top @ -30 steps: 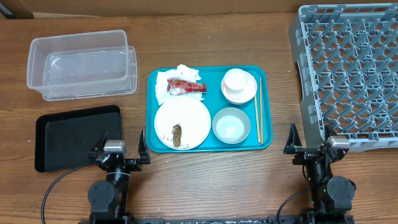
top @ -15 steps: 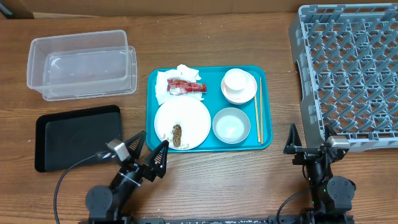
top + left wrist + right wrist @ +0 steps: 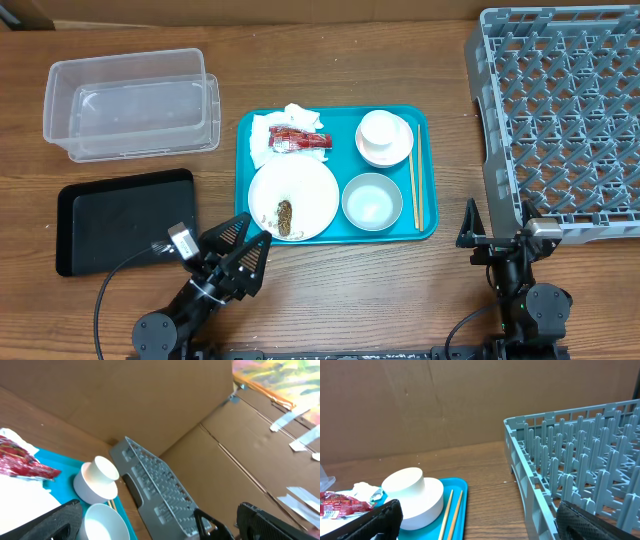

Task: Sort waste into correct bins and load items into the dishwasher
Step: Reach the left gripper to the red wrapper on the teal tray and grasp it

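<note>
A teal tray (image 3: 345, 125) holds a white plate (image 3: 305, 185) with a brown food lump (image 3: 285, 217), a crumpled napkin (image 3: 268, 132), a red wrapper (image 3: 297, 140), a white cup (image 3: 385, 135), a pale bowl (image 3: 372, 200) and chopsticks (image 3: 414, 190). My left gripper (image 3: 250, 235) is open and empty, turned toward the plate's near-left edge. Its wrist view shows the wrapper (image 3: 20, 462), cup (image 3: 97, 480) and bowl (image 3: 105, 522). My right gripper (image 3: 497, 222) stands open and empty near the dish rack (image 3: 565, 110), with the cup (image 3: 412, 492) and chopsticks (image 3: 450, 512) ahead on its left.
A clear plastic tub (image 3: 130, 105) stands at the back left. A flat black tray (image 3: 110, 220) lies in front of it, just left of my left arm. The grey rack (image 3: 570, 460) fills the right side, its near corner beside my right gripper.
My left arm has swung right and tilted, from beside the black tray toward the teal tray's near-left corner. The right arm has not moved. Both grippers stayed open.
</note>
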Robot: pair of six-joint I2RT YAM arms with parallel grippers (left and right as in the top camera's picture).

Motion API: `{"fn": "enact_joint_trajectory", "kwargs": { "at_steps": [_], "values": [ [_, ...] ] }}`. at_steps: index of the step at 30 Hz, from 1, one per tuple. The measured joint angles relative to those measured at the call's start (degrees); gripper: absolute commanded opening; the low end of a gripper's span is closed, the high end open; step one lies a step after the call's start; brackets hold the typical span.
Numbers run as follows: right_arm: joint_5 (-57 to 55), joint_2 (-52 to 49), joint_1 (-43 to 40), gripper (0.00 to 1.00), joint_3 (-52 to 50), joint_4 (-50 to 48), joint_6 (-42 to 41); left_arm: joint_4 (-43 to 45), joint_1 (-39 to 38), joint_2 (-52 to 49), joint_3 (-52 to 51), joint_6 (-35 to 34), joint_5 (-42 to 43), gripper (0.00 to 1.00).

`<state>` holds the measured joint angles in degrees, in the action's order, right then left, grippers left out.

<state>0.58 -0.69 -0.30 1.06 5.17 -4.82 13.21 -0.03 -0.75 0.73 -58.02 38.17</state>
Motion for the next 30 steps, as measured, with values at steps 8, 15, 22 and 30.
{"fn": "enact_joint_trajectory", "kwargs": {
  "at_steps": [8,15,22,30],
  "values": [
    [0.0,0.0,0.0,1.00,0.0,0.0,0.0,-24.7,0.0,-9.8,18.3,11.8,-1.4,1.00],
    [0.0,0.0,0.0,1.00,0.0,0.0,0.0,-46.1,0.0,-39.5,44.6,25.6,-2.9,1.00],
    [0.0,0.0,0.0,1.00,0.0,0.0,0.0,-40.9,-0.7,-62.2,56.6,29.2,12.9,1.00],
    [0.0,0.1,0.0,1.00,0.0,0.0,-0.1,-64.2,-18.1,-73.4,69.9,33.7,-9.6,1.00]
  ]
}}
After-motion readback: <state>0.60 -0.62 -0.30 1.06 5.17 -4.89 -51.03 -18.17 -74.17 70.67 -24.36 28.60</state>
